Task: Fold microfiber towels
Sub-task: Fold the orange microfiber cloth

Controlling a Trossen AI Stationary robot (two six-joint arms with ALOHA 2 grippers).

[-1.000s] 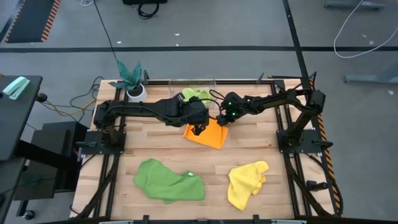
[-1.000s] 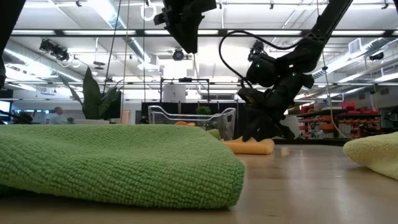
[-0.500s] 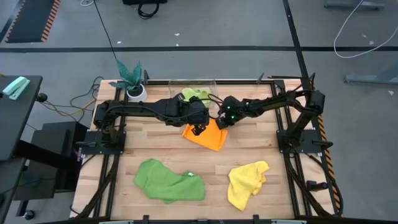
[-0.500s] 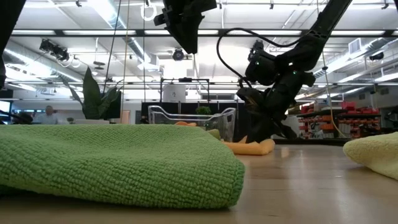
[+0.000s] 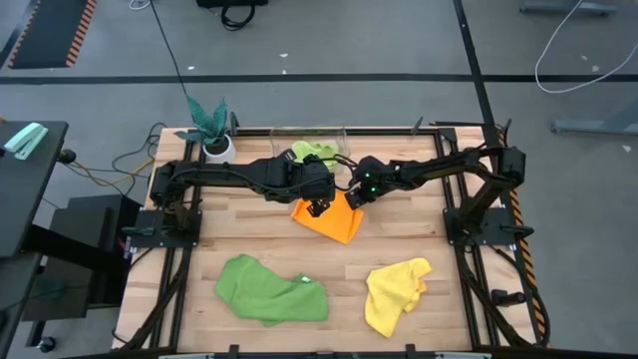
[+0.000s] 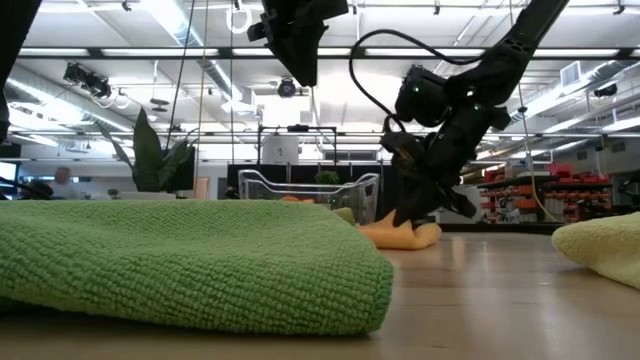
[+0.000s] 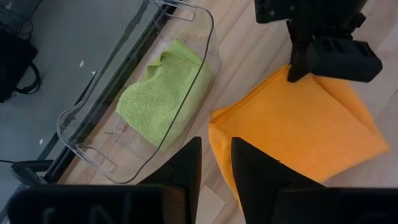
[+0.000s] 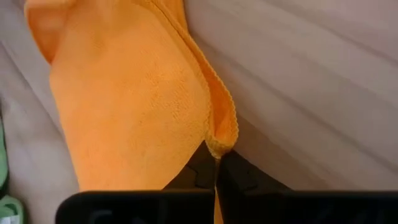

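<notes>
High view: orange towel (image 5: 331,217), diagonal long axis.

Both arms reach inward over the table's far middle. Right gripper (image 5: 352,197): low, angled down, fingers closed tight, pinching the orange towel (image 5: 334,217) edge. Left gripper (image 5: 317,207): just beside it, raised, its 2 fingers slightly apart, holding nothing

Four towels (image 5: 329,216); one bin (image 7: 149,106); one plant (image 5: 208,120); two arms (image 5: 229,176)
</notes>
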